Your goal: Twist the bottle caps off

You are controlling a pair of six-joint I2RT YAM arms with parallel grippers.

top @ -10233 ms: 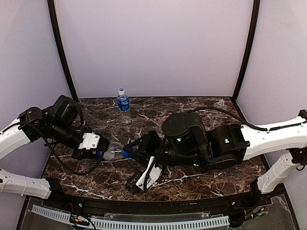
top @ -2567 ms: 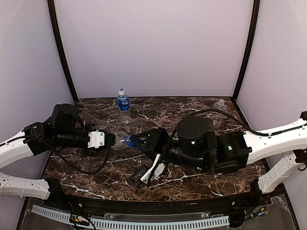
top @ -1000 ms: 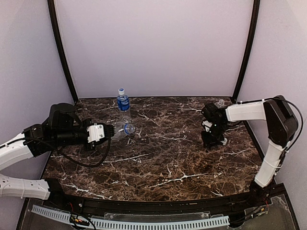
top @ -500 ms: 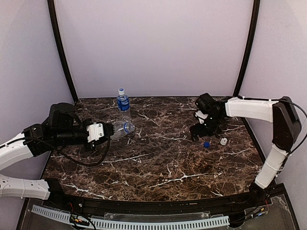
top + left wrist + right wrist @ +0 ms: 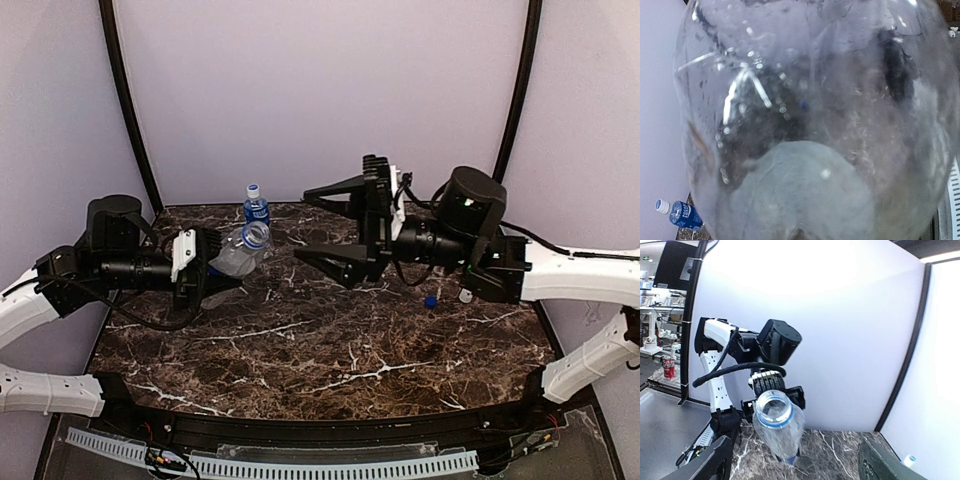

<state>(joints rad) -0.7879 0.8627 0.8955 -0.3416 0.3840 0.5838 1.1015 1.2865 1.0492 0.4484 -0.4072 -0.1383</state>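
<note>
The blue cap (image 5: 429,301) lies loose on the dark marble table (image 5: 300,350) toward the right, with a white cap (image 5: 465,296) just beside it, both close by the right arm. The clear bottle (image 5: 238,256) is off the table, clamped near its base in the left gripper (image 5: 213,265) and tilted, neck up and toward the right. The right gripper (image 5: 301,222) hangs in the air facing that neck but apart from it, its two fingers spread wide with nothing between them. Behind the held bottle a capped blue-label bottle (image 5: 256,207) stands upright near the back edge. The right wrist view looks into the held bottle's uncapped mouth, ringed in blue, which the overhead view shows less plainly. The left wrist view is almost filled by the bottle's clear body, which hides that gripper's own fingers. The blue-label bottle, the wall and a white slotted strip show at its edges.
</note>
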